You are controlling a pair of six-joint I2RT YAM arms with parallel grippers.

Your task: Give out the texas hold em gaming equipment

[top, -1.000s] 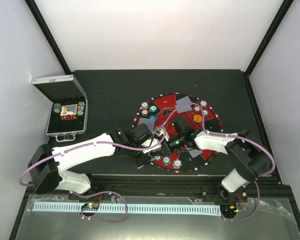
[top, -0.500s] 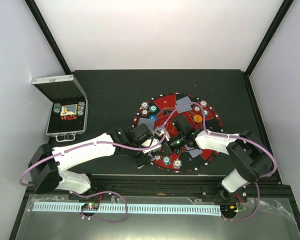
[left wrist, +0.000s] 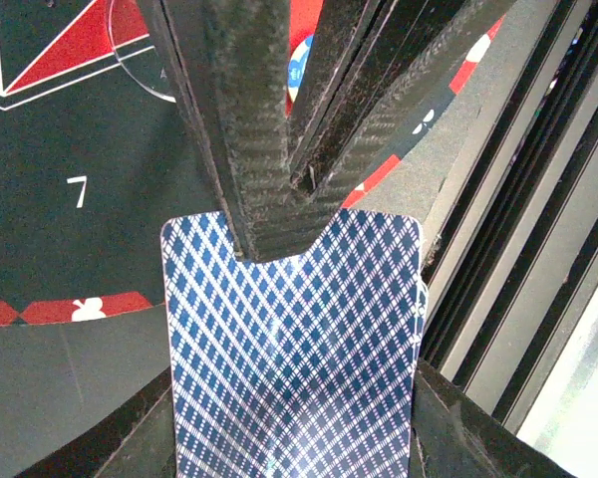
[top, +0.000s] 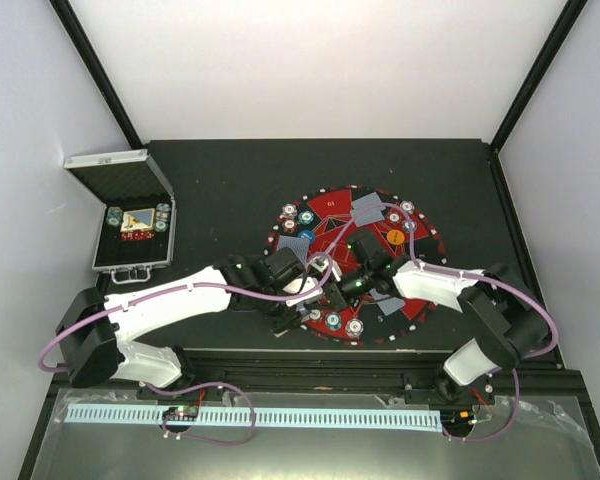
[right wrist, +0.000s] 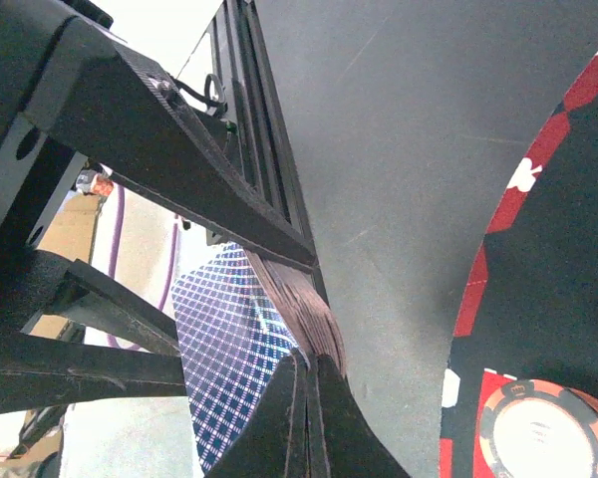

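My left gripper is shut on a deck of blue diamond-backed playing cards, held over the near edge of the round red-and-black mat. My right gripper meets it from the right, its fingers shut on the far edge of the deck's top card. In the top view the two grippers touch at the deck. Chip stacks, dealt cards, an orange button and a blue disc lie around the mat. A red chip sits close to the right fingers.
The open silver case with black foam stands at the far left, with chips and cards in it. The table's ribbed metal front rail runs just beside the deck. Both arms cross low over the near half of the mat.
The right gripper's jaws have closed onto the top card's edge. Both arms have stayed almost in place, and the left gripper keeps the deck.
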